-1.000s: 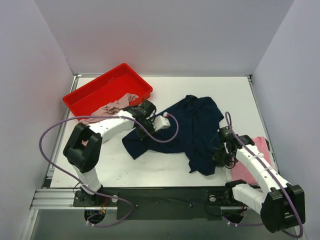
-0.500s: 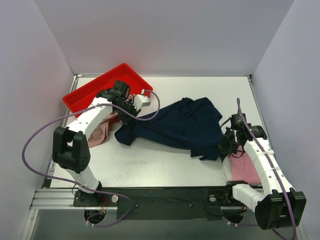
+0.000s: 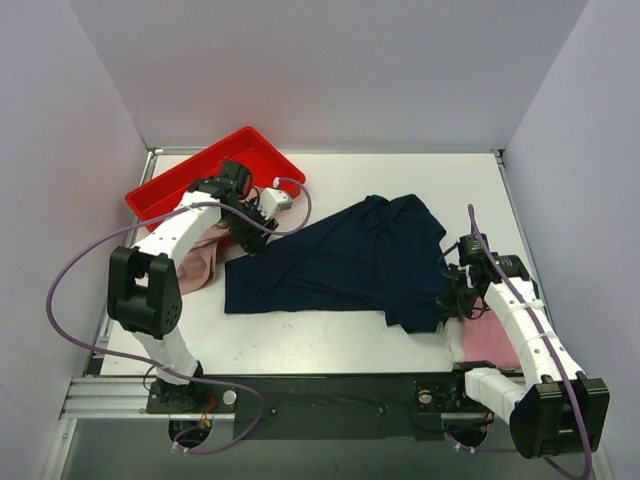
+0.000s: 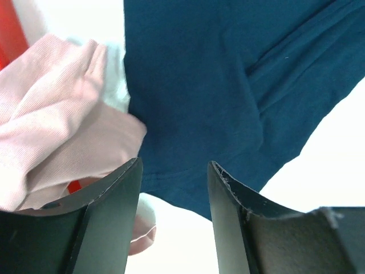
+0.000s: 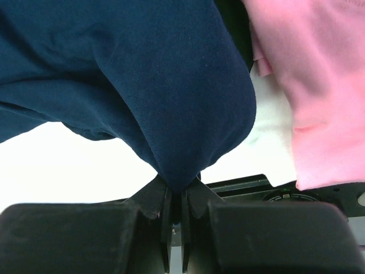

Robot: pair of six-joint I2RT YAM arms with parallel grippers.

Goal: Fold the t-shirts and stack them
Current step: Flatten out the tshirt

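Observation:
The dark navy t-shirt (image 3: 340,262) lies spread across the middle of the table. My left gripper (image 3: 252,236) hovers just above its upper left corner, open and holding nothing. In the left wrist view the gripper (image 4: 174,171) frames the navy hem (image 4: 228,85) and the beige-pink t-shirt (image 4: 57,114) beside it. That beige-pink shirt (image 3: 200,262) lies crumpled by the tray. My right gripper (image 3: 450,300) is shut on the navy shirt's lower right corner; the right wrist view shows the gripper (image 5: 177,191) pinching a navy fold (image 5: 142,68). The bright pink t-shirt (image 3: 492,340) lies at the front right (image 5: 319,85).
A red plastic tray (image 3: 190,180) stands at the back left, right behind my left wrist. White walls close in the left, back and right sides. A black rail with the arm bases (image 3: 340,395) runs along the near edge.
My left gripper has opened and let go of the navy shirt, whose left edge now lies flat on the table. The right gripper keeps its hold and has barely shifted.

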